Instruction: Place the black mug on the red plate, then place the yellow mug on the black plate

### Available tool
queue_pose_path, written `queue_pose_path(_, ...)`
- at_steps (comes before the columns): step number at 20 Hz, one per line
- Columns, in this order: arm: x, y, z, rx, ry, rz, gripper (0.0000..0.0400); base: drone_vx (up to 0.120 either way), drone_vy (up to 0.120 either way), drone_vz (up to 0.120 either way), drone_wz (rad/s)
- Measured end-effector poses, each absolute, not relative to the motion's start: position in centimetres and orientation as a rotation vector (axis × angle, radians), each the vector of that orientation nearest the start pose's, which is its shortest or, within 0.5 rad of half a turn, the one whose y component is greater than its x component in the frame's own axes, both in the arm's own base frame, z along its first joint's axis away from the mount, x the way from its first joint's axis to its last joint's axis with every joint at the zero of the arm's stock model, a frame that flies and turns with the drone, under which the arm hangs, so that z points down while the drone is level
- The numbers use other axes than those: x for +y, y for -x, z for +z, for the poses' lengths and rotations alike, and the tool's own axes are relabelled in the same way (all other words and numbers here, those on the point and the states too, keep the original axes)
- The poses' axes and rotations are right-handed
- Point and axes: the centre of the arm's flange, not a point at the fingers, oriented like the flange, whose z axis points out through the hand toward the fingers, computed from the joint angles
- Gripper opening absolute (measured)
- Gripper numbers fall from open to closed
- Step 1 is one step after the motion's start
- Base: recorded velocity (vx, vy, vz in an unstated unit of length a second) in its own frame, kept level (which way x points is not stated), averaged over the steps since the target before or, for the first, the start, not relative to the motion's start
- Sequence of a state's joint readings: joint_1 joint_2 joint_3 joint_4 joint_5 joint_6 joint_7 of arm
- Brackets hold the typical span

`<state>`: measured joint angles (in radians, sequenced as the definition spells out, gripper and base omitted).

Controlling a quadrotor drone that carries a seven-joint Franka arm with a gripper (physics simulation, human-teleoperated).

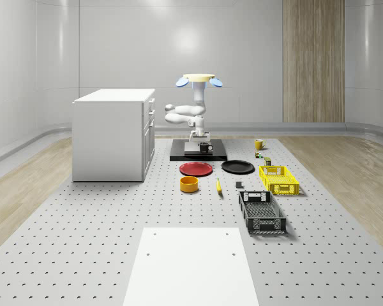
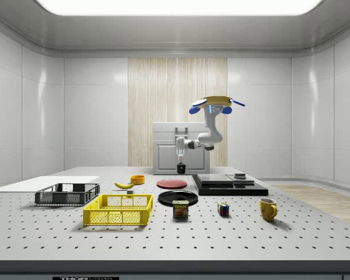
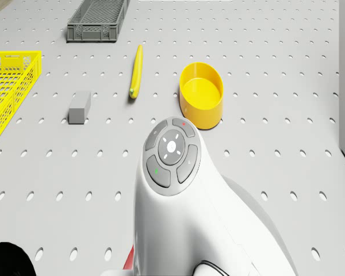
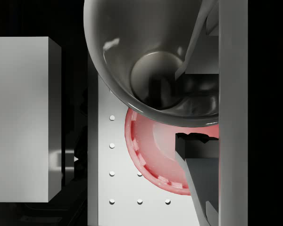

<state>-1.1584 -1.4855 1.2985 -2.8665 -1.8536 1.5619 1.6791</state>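
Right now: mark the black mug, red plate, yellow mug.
black mug (image 1: 206,147), whole-scene view, on its side wall.
red plate (image 1: 196,169), whole-scene view, on its bare centre.
yellow mug (image 2: 268,209), side view, on its body.

red plate (image 4: 151,155) partly behind black mug (image 4: 151,56)

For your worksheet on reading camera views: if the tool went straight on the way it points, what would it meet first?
Probably the round red plate, seen beyond the glossy black mug the tool holds; depth is unclear.

black mug (image 1: 206,147), red plate (image 1: 196,169), yellow mug (image 1: 259,145), glossy black plate (image 1: 237,167)
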Motion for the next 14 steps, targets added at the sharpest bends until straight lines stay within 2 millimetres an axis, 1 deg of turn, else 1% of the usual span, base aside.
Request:
queue_pose_path(5, 0.0, -30.5, 50.9, -0.002, -0.001, 0.786, 0.011, 0.12, 0.0, 0.0, 0.0)
queue_pose_path(9, 0.3, -30.5, 50.9, -0.002, -0.001, 0.785, 0.011, 0.01, 0.0, 0.0, 0.0)
queue_pose_path(14, 2.1, -30.5, 50.9, -0.002, -0.001, 0.786, 0.011, 0.0, 0.0, 0.0, 0.0)
